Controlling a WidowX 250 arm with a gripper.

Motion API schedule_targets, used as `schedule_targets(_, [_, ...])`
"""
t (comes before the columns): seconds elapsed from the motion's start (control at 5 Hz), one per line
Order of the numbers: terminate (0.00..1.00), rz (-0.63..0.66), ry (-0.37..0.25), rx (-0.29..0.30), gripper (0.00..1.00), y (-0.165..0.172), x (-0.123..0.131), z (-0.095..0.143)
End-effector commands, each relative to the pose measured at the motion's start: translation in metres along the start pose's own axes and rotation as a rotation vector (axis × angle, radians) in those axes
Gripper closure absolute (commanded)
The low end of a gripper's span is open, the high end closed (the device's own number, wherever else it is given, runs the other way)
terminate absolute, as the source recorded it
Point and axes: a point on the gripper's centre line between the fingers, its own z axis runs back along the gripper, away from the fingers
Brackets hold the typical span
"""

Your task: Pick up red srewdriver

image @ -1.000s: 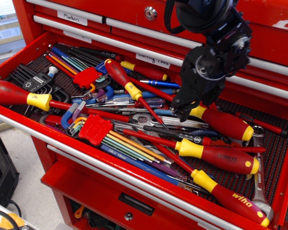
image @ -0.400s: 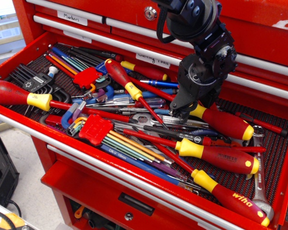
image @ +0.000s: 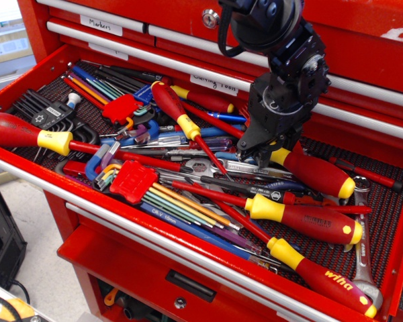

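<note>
The red screwdriver lies in the open drawer at the right. It has a fat plain red handle, a yellow collar, a yellow butt cap, and a thin red shaft running up-left under the arm. My gripper is down on it, with its black fingers closed on the shaft next to the yellow collar. The handle rests on the drawer mat and the arm hides the grip point.
Two similar screwdrivers lie in front, one with dark print and one with wiha lettering. A smaller red-yellow screwdriver, hex key sets, wrenches and another big screwdriver crowd the drawer. The red cabinet front rises behind.
My gripper moved left and down onto the shaft by the collar. The thin red shaft and the smaller screwdriver lying across it have shifted slightly up and right.
</note>
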Motion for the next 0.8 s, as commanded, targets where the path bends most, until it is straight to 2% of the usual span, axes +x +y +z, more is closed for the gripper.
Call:
schedule_targets(0.0, [0.0,-0.008,0.002,0.046,1.0,-0.003,0.015,0.055])
schedule_targets(0.4, [0.0,0.105,-0.045,0.137,1.0,0.016,0.015,0.108])
schedule_targets(0.6, [0.0,0.138,-0.105,0.209,1.0,0.022,0.014,0.135])
